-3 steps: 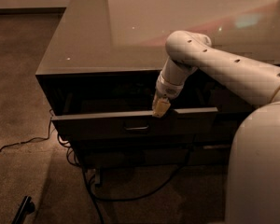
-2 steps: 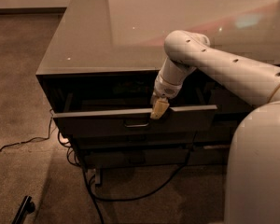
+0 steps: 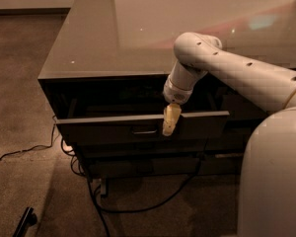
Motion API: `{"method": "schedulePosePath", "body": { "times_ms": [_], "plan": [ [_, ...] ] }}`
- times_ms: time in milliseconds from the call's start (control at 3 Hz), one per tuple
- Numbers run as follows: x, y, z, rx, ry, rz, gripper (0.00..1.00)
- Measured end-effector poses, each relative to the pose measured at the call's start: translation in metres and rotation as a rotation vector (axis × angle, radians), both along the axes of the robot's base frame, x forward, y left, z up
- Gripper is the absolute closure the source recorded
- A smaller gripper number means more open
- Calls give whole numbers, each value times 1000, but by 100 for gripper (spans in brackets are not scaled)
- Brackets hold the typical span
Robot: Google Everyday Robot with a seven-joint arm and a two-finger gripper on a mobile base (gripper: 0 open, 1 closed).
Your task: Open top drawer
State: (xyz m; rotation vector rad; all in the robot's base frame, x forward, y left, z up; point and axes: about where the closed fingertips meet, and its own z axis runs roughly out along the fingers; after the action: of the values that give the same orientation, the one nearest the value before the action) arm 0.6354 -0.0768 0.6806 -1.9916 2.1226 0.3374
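Concrete floor (image 3: 19, 88), dark cabinet (image 3: 113, 33) | top drawer (image 3: 103, 130) partly out | gripper (image 3: 169, 126) at its front's upper edge | opening: cannot tell

The arm (image 3: 237, 70) is a smooth off-white tube with a row of small dark holes and a thin yellowish ring near the broad rounded body shell (image 3: 274, 177). A lighter band seems to circle the wrist (image 3: 178, 89) above the pale yellowish gripper (image 3: 170, 121), which sits at the front edge of the top drawer (image 3: 108, 128).

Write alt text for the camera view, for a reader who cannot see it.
The robot's claw hangs over the top edge of the top drawer, which stands partly pulled out of a dark cabinet. Cables lie on the concrete floor below.
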Motion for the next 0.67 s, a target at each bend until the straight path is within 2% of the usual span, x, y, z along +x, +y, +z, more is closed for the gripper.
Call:
{"method": "schedulePosePath", "body": {
  "times_ms": [333, 667],
  "plan": [
    [-15, 1, -6, -10, 12, 25, 0],
    [-51, -8, -11, 34, 34, 49, 0]
  ]
}}
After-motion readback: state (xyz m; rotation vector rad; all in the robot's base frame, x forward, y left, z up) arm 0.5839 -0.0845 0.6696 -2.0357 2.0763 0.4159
